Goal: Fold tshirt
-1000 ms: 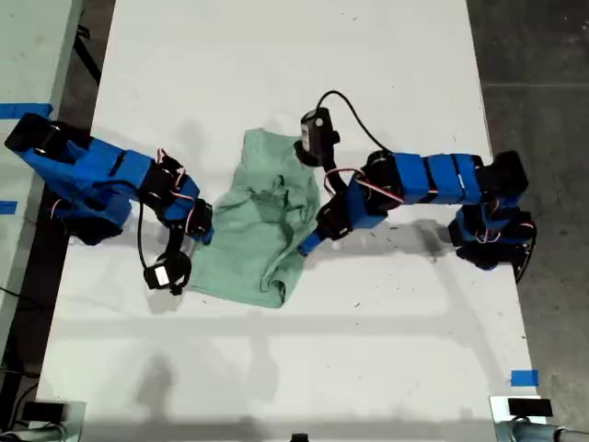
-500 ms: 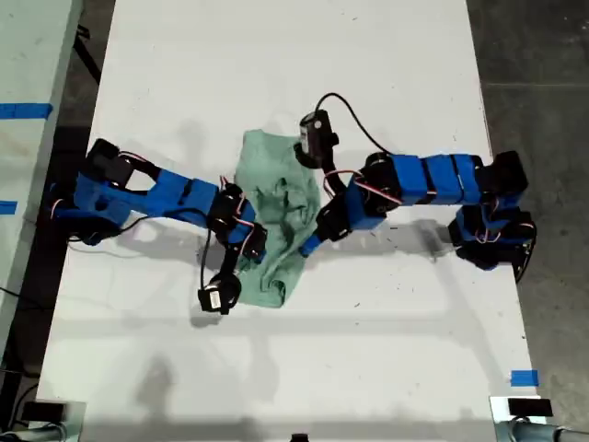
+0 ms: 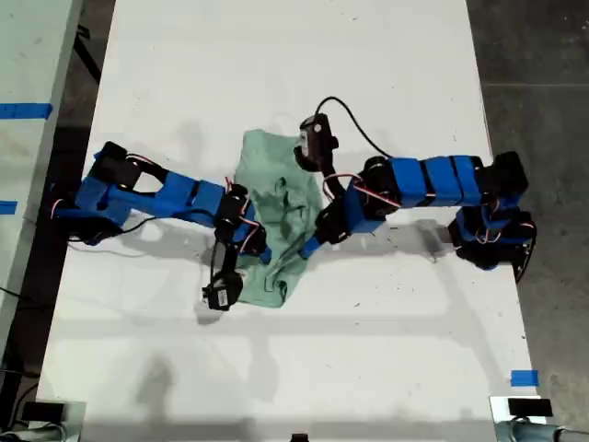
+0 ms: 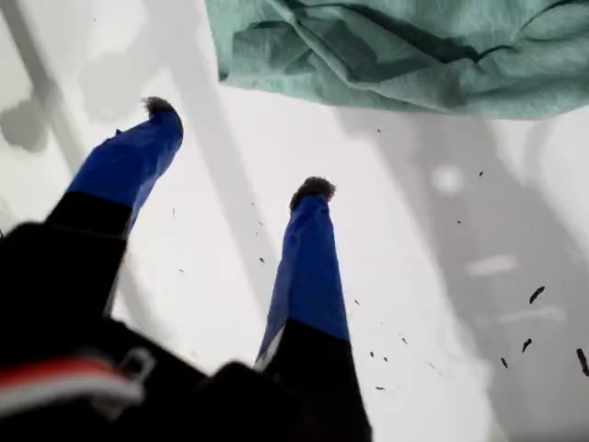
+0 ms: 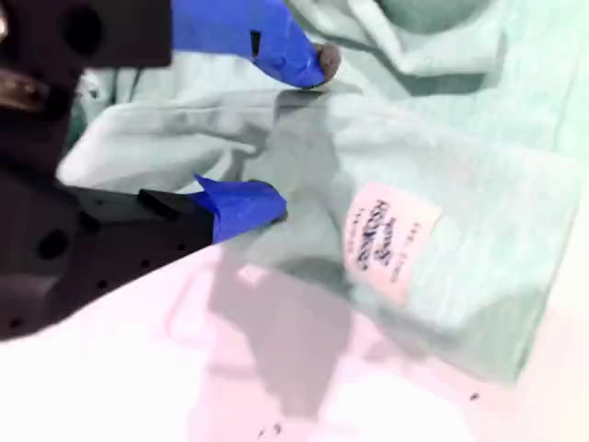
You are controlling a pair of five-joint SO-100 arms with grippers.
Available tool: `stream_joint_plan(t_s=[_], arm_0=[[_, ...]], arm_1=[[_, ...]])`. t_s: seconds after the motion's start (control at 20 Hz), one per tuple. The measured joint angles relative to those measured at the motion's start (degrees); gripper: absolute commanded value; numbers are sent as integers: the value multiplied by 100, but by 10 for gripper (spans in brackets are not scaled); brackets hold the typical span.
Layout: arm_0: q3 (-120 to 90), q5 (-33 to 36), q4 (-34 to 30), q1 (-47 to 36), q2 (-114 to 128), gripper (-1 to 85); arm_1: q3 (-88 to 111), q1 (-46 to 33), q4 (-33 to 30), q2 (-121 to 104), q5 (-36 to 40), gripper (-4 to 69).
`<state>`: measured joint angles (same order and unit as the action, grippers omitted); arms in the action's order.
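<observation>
The tshirt [image 3: 276,198] lay bunched at the middle of the counter [image 3: 368,350], between two arms reaching in from the exterior view's left and right. My second hand [image 3: 258,249], coming from that view's left, sat over the garment's lower half, with cloth under and between its fingers [image 5: 304,57] and a sewn label [image 5: 386,239] just beside them. My first hand [image 3: 308,247], from the right, hung over bare counter at the shirt's right edge, the cloth lying just beyond its fingertips [image 4: 313,189].
</observation>
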<state>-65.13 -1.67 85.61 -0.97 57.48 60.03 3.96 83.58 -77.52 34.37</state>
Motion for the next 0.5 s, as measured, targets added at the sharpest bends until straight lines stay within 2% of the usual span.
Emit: stream_joint_plan(t_s=[0.1, 0.2, 0.4, 0.5], arm_0=[[9, -26, 642, 9, 817, 203], [-185, -26, 879, 62, 1600, 197], [-1107, -413, 923, 589, 2303, 212], [-1881, -659, 422, 844, 2610, 211]], arm_1=[[0, 0, 0, 0, -44, 268], [0, 18, 0, 0, -149, 255], [-44, 211, -211, 105, -369, 272], [-281, 343, -325, 536, -396, 285]])
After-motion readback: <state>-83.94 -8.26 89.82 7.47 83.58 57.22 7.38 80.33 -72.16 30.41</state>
